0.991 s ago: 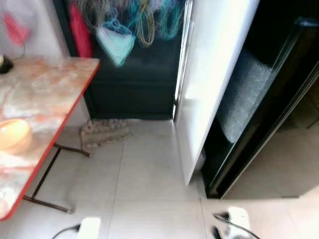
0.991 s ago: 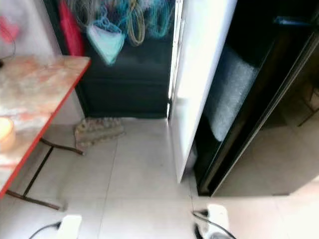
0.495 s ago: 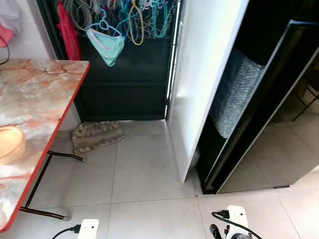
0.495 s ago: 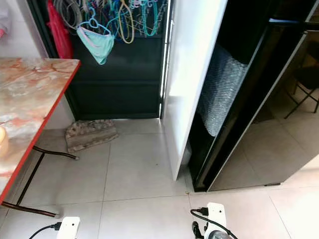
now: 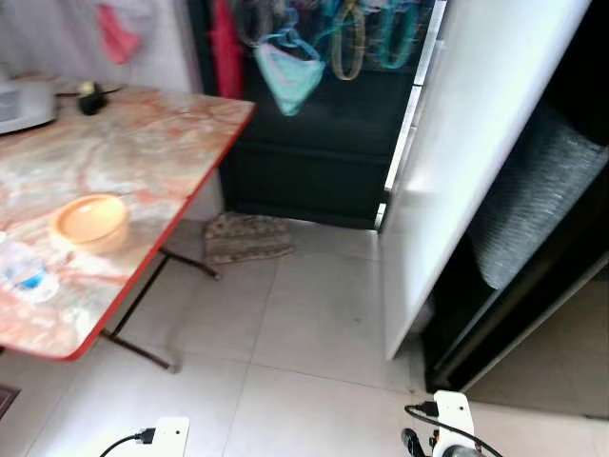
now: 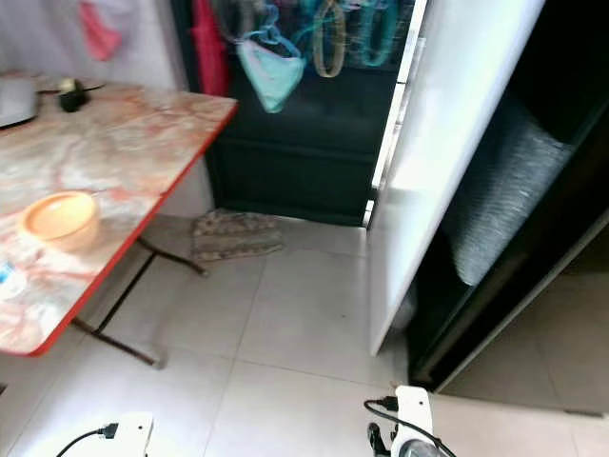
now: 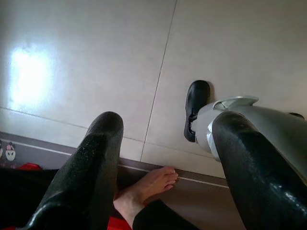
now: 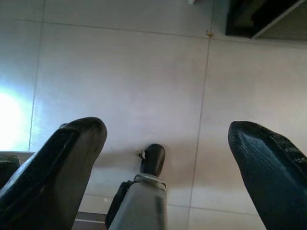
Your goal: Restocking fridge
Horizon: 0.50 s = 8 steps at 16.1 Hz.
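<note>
Much taken up at the right by the fridge (image 5: 533,219): white panel beside it, dark glossy front shut, presumably yet to be opened for loading. Between panel and fridge, a grey bubbled roll (image 5: 538,195).

At the left, well apart from the fridge, a marbled folding table (image 5: 152,143) with a red edge, likely serving as the staging spot. Carries an orange bowl (image 5: 89,221) and, near the front corner, what looks like a water bottle (image 5: 24,276), blurred. Probably the stock to fetch.

Between the two, against the dark back door, a patterned mat (image 5: 245,238) on the tiles; above it, hangers (image 5: 352,29) on hooks.

Lower down, left gripper (image 7: 168,125) hanging idle over the floor, fingers spread wide, gripping nothing. Same for right gripper (image 8: 168,129): parted wide, empty, pointed at bare tile. Carried low, sensibly, with nothing within reach.

Just beyond the left fingers, a person's bare foot (image 7: 148,184).
</note>
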Tool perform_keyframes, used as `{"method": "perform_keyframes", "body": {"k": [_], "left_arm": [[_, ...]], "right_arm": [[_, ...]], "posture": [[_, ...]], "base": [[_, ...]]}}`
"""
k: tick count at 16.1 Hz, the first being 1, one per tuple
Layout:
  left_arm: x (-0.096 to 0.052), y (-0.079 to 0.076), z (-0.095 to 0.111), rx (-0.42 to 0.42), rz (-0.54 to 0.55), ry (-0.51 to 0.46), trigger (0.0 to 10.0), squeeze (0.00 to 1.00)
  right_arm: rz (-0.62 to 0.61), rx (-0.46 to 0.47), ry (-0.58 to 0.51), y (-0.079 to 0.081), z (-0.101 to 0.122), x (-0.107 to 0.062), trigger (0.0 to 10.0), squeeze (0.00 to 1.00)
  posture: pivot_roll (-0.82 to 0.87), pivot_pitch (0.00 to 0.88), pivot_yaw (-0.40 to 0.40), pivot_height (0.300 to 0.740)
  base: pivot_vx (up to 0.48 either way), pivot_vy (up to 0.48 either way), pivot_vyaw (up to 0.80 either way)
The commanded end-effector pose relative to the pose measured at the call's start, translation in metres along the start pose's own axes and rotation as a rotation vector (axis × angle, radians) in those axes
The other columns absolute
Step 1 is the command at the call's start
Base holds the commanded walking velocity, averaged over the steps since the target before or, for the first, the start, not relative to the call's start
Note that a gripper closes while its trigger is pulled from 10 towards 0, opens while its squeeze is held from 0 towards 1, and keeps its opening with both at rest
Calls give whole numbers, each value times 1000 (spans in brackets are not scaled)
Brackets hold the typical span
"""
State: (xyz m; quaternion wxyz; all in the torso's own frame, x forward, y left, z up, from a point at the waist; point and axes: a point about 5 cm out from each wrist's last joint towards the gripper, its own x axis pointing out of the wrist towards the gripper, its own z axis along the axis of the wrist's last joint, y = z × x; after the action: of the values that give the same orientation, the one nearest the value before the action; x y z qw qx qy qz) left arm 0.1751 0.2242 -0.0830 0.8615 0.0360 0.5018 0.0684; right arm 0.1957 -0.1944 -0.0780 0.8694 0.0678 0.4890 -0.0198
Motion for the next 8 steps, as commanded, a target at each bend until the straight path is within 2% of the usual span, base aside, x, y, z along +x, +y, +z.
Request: {"method": "perform_keyframes", "body": {"k": [1, 5, 8], "left_arm": [[0, -2, -3, -21, -10, 7, 10000, 0], [0, -2, -4, -32, -12, 4, 10000, 0], [0, -2, -5, -30, -15, 4, 10000, 0]], "right_arm": [[-6, 11, 9, -2, -3, 0, 10000, 0], [-3, -11, 9, -2, -3, -1, 10000, 0], [1, -23, 8, -2, -4, -1, 10000, 0]], "posture": [[103, 0, -53, 740], [103, 0, -50, 740], [102, 0, -50, 740]], "base": [[0, 0, 0], [0, 0, 0], [0, 0, 800]]}}
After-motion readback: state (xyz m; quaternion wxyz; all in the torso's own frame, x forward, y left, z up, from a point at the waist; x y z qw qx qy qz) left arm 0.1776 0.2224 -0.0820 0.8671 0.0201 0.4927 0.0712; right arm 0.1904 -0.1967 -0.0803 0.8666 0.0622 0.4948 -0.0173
